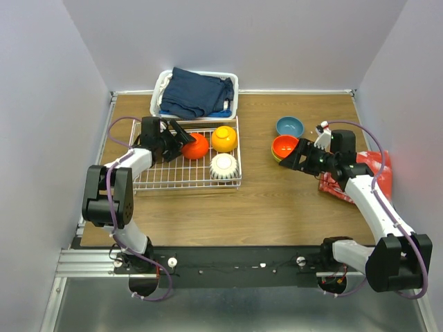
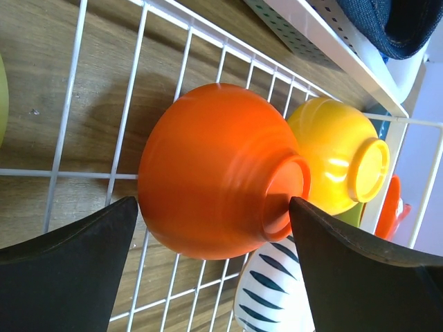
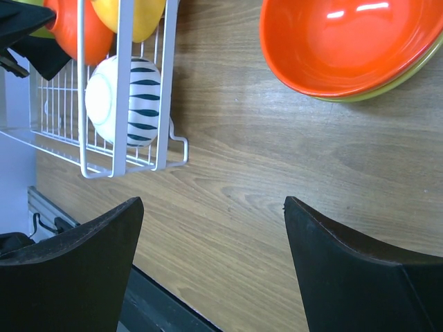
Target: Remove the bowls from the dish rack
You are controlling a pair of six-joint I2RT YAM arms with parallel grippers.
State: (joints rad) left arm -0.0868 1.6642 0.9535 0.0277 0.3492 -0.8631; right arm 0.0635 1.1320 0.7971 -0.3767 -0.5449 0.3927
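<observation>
Top external: 3 bowls in dish rack (image 1: 180, 181), far-right part: red-orange bowl (image 1: 197, 146), orange-yellow bowl (image 1: 223, 138), white ribbed bowl (image 1: 223, 166) nearer. L fingers (image 1: 181, 142) spread wide, either side of the red-orange bowl. R fingers (image 1: 294, 156) apart, holding nothing, just beside red-orange/green stack (image 1: 284, 146) on tabletop (image 1: 277, 200). Blue bowl (image 1: 289, 126) just beyond the stack.

White plastic basket (image 1: 234, 97) sits at the back edge of the wooden bench (image 1: 277, 200), with a dark blue cloth (image 1: 197, 93) bundled up inside. Far right there's a crinkly red bag (image 1: 381, 169), partly hidden.
</observation>
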